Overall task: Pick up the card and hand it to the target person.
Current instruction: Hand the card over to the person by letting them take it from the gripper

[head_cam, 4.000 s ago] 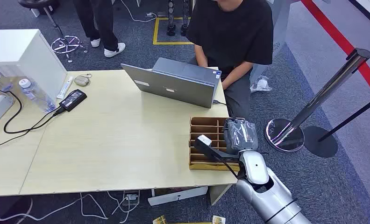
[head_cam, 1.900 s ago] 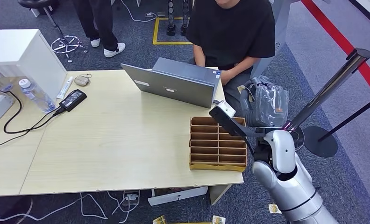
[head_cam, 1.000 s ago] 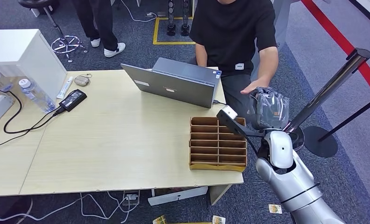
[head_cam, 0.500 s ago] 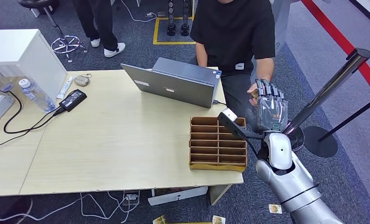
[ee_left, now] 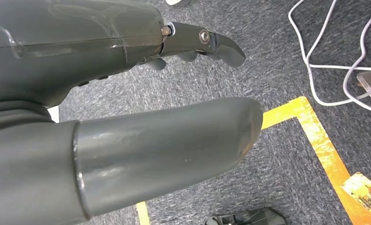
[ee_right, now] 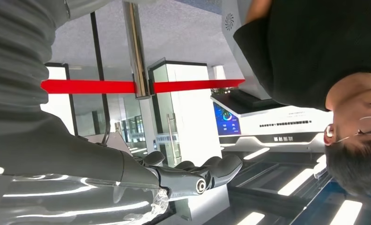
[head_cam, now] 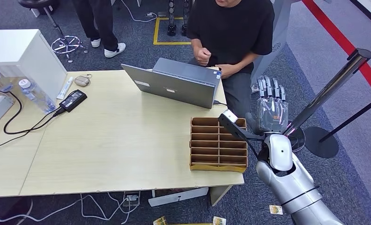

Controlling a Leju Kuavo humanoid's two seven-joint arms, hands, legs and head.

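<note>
1. Grey carpet lies under a pale wooden table (head_cam: 104, 140), on which a laptop (head_cam: 174, 86) and a brown slotted tray (head_cam: 218, 144) are seen; the tray stands at the table's near right corner.
2. Behind the laptop a person (head_cam: 233, 33) in a black shirt is seated, with both hands drawn in close to the chest.
3. At the table's right edge the right hand (head_cam: 271, 107) is raised between tray and person, fingers (head_cam: 270, 89) extended and spread; nothing is seen held in it.
4. In the right wrist view the same hand's fingers are shown stretched out, with no card between them.
5. The left hand (ee_left: 127, 93) is shown above the carpet in its wrist view, thumb and fingers apart, nothing gripped.
6. The card cannot be picked out anywhere; whether it is in the person's closed hand (head_cam: 203, 55) cannot be told.
7. Judged from the empty, opened right hand held toward the person, the handover is probably complete, and only withdrawal of the arm is left.
</note>
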